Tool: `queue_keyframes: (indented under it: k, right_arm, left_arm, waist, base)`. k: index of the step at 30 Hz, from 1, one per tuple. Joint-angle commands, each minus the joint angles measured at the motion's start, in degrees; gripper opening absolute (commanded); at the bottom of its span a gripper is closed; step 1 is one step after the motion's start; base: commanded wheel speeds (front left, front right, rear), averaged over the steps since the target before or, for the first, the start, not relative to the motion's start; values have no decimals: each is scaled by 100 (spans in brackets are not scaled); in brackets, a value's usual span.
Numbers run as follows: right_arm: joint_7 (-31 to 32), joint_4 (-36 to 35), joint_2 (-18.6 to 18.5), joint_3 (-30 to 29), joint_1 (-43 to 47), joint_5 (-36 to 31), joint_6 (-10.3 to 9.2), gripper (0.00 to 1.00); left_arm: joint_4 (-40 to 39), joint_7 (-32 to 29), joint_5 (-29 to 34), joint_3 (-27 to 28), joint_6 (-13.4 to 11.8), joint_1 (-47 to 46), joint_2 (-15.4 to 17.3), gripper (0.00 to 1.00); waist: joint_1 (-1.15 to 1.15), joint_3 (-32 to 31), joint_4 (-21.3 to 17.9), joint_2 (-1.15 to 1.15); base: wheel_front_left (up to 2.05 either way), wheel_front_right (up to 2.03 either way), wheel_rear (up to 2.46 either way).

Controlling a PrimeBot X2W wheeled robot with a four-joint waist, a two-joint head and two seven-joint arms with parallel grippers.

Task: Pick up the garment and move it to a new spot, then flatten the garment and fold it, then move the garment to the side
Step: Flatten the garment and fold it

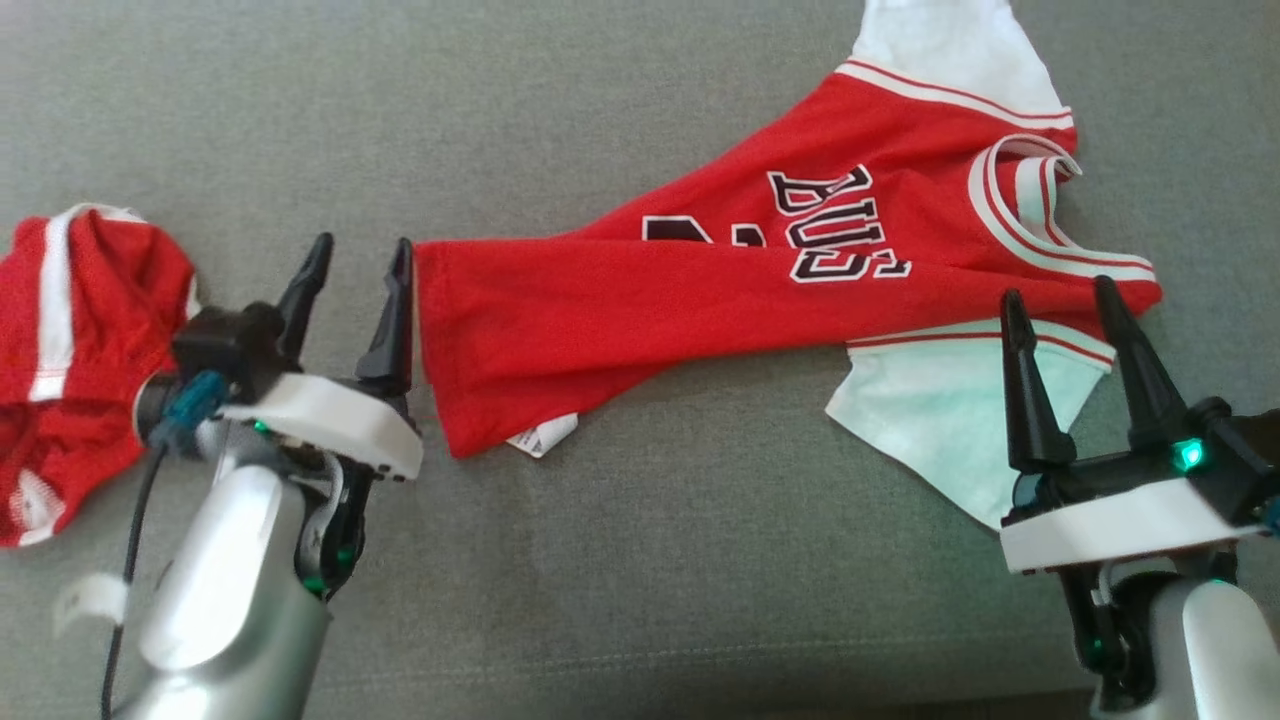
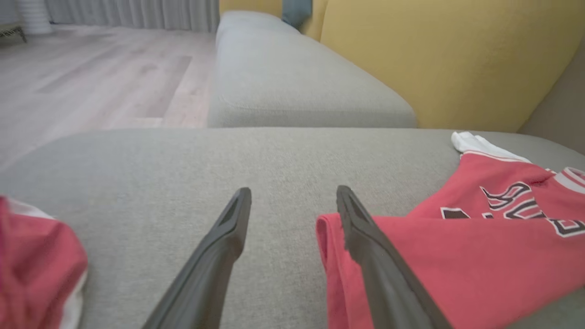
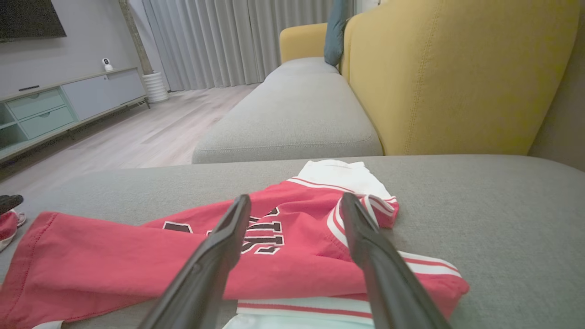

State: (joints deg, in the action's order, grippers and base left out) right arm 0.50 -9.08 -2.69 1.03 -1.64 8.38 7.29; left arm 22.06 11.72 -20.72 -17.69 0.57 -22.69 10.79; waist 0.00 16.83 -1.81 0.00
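**Q:** What edges and free room surround the fingers?

**A:** Bare grey sofa seat extends ahead of the left gripper and along the strip near both wrists. In the left wrist view the seat's far edge lies beyond the fingertips, with wooden floor past it. A yellow backrest rises ahead and to the right of the right gripper. A crumpled red bundle lies just outside the left gripper's left finger, beside its wrist.

**Q:** Arm pose and finger state?

**A:** Both forearms enter from below, with the fingers pointing away from the robot, low over the seat. Left fingers: spread wide, nothing between them. Right fingers: spread wide, nothing gripped.

**Q:** Where is the garment?

**A:** The garment, a red jersey with black lettering and white trim, lies partly flattened on the seat, stretched from one gripper to the other. Its hem edge sits against the outer side of the left gripper's right finger. Its collar and white-striped shoulder lie under and just beyond the right fingers.
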Motion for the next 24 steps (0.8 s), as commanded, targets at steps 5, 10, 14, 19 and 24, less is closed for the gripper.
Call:
queue_keyframes:
  k: [5,10,14,19,24]
  right_arm:
    - [51,-178,-90,116,-39,-111,20,100]
    - [114,-190,-142,118,75,-135,20,100]
    - [157,-179,-146,149,169,-132,20,100]
    - [187,-169,-137,164,249,-119,20,100]
    - [206,-189,-125,154,274,-105,20,100]
  left_arm:
    - [-816,309,354,418,-386,349,171,100]
    - [-1536,325,572,561,-542,862,146,100]
    - [-1806,326,654,588,-578,1264,86,100]
    - [-1930,327,703,566,-598,1539,14,100]
    - [-1996,327,748,574,-578,1660,-13,100]
  waist:
    - [0,-244,167,0]
    - [0,-423,294,0]
    - [0,-548,344,0]
    - [0,-620,369,0]
    - [0,-628,390,0]
  base:
    - [0,0,0]
    - [0,0,0]
    - [0,0,0]
    - [0,0,0]
    - [0,0,0]
